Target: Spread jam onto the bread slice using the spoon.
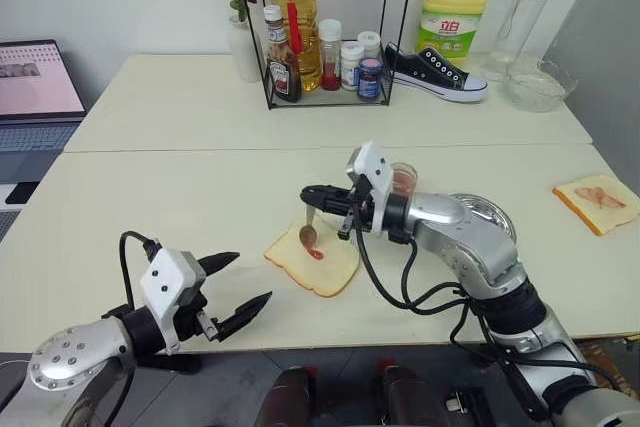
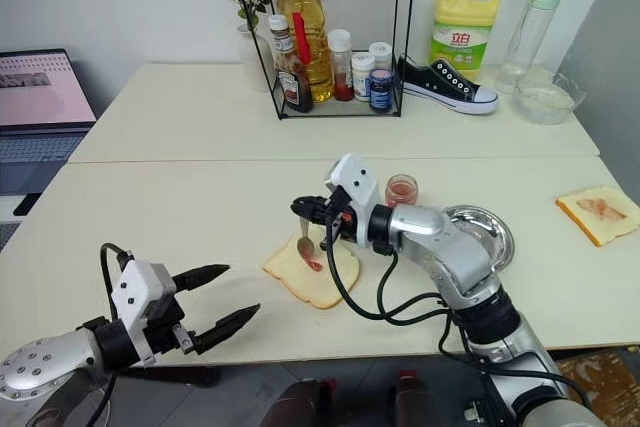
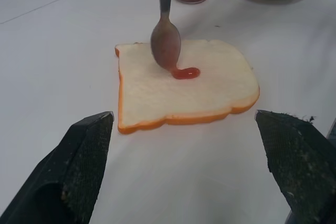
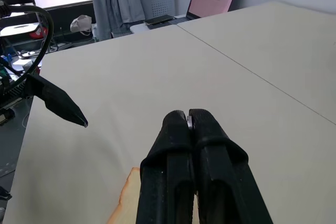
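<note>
Item 1: right tool (image 1: 308,193), black fingers pressed together on the slim handle of the small shiny silver metal spoon (image 1: 309,228). I see it reaching leftward over the middle of the pale worktop (image 1: 150,197), with the spoon hanging bowl-down beneath the fingertips.

Item 2: slice of pale cream white bread with a thin tan crust (image 3: 184,85), lying flat on the worktop directly under the right tool. The spoon's bowl meets its top face near the middle. Just beside the bowl tip I read a small glossy red smear of jam (image 3: 186,73) on the crumb; the rest of the slice is bare.

Item 3: short clear glass jar of reddish-pink jam (image 2: 401,189), upright on the worktop just behind the right arm, to the far right of the bread and apart from it.

Item 4: left tool (image 1: 235,296), black fingers spread wide and holding nothing. It hangs over the near edge of the worktop, to the near left of the bread and well apart from it, pointing toward the slice.

Item 5: round shiny metal dish (image 2: 495,232), right of the jar.

Item 6: second slice with an orange-brown crust (image 1: 597,203), at the far right edge of the worktop.
</note>
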Tool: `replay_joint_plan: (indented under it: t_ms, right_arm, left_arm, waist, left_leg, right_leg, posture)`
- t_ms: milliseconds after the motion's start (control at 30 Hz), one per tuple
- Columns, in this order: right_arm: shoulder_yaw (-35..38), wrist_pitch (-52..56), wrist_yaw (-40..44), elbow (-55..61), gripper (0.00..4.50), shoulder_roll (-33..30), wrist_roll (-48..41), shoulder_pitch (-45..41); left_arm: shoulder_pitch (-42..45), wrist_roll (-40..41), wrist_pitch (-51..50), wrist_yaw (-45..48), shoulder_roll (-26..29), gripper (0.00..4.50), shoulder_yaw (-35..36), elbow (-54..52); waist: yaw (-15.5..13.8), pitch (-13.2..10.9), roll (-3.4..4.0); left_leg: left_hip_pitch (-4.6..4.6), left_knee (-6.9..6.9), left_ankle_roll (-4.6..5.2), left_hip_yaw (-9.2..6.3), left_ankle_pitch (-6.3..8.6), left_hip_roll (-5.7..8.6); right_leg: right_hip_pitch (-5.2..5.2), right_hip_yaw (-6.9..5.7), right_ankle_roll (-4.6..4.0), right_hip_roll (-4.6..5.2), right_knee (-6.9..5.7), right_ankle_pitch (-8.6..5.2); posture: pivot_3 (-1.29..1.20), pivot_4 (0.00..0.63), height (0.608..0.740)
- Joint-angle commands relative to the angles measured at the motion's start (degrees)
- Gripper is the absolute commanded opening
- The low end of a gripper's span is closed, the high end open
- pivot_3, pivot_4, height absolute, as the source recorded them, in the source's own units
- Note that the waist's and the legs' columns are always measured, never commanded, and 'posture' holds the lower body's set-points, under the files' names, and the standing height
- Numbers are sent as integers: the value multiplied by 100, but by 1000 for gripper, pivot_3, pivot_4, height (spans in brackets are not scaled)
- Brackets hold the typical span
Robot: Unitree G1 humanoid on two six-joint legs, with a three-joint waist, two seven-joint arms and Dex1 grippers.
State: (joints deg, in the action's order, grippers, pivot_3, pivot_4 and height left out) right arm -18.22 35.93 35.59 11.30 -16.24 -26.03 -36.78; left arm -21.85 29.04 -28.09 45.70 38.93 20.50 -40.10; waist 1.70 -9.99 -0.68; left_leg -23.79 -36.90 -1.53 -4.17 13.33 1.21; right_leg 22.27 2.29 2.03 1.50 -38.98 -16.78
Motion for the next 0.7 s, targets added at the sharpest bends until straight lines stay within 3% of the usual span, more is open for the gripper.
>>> replay_joint_plan:
  t_ms: [33, 367, 467, 700]
  right_arm:
    - [446, 190, 126, 204, 37, -58, -229, -209]
    - [2272, 2740, -1172, -402, 37, 1019, -2232, -418]
    - [2650, 2855, -1566, -1276, 37, 1402, -2295, -485]
    - [2548, 2571, -1417, -2010, 37, 1401, -1951, -488]
  left_arm:
    - [-52, 76, 73, 62, 83, 4500, 108, -54]
    - [-81, 618, -354, -35, 18, 4500, 306, -24]
    - [-123, 717, -447, -30, 66, 4500, 289, -59]
    - [15, 805, -562, -103, 127, 4500, 244, -103]
  waist:
    - [-2, 0, 0]
    - [8, 0, 0]
    - [14, 2, -2]
    - [9, 0, 1]
  left_leg:
    - [-1, 0, 0, -1, 0, 0]
    - [0, 2, 0, -1, 0, -1]
    - [0, 2, 0, 0, 0, 0]
    - [0, 2, 1, 5, 0, 3]
  right_leg:
    - [0, -1, 0, 0, 0, 0]
    - [-1, 1, -1, 0, -1, 0]
    - [-1, 0, -1, 0, -1, 0]
    - [0, 1, -1, -5, -1, 0]
  posture:
    - [0, 150, 740]
    - [0, 150, 740]
    - [0, 150, 740]
    - [0, 150, 740]
